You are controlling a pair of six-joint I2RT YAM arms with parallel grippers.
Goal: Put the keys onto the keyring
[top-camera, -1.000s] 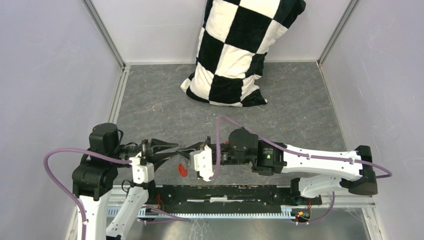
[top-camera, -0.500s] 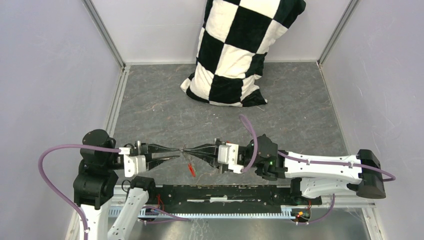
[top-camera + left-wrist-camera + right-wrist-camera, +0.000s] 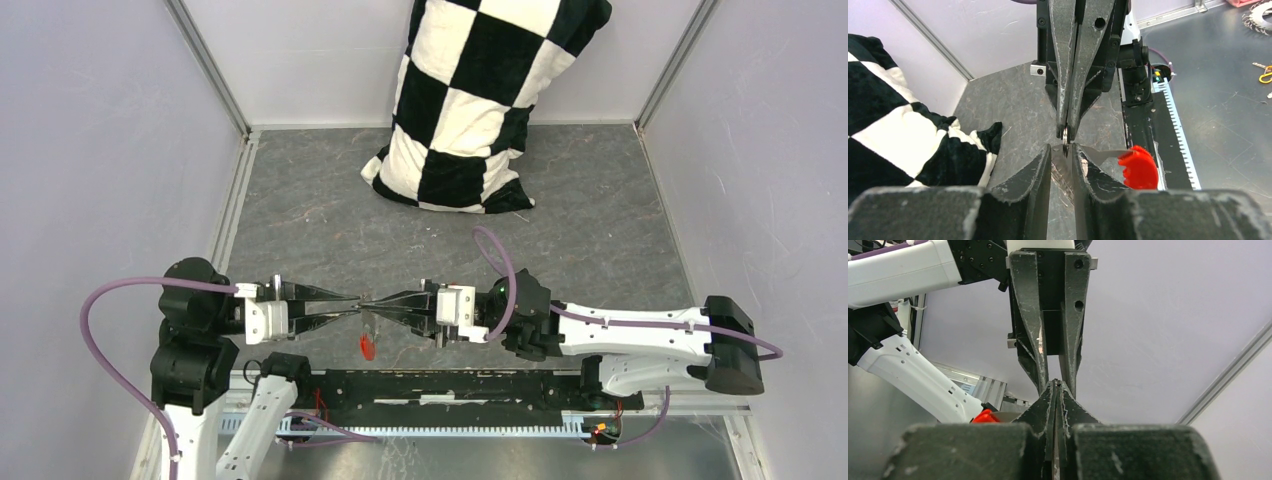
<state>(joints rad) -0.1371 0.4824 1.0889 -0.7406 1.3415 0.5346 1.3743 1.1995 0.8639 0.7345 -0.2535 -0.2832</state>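
Two tools tip to tip, right tool (image 3: 1055, 388) pinching dangling keyring (image 3: 367, 346), left tool (image 3: 1062, 151) narrowly parted beside it

Left tool (image 3: 350, 302), slightly parted, meets the pinched right tool (image 3: 370, 303).

Two robot arms are in view: one left arm (image 3: 190, 345) and one right arm (image 3: 640, 335). Each ends in one hand, a left hand (image 3: 350, 303) and a right hand (image 3: 372, 304). There are two purple cables (image 3: 150, 284). One keyring (image 3: 367, 347) shows, with one red-and-grey fob (image 3: 1137, 167) and one small silver ring (image 3: 1065, 134). There is one checked pillow (image 3: 470, 100).
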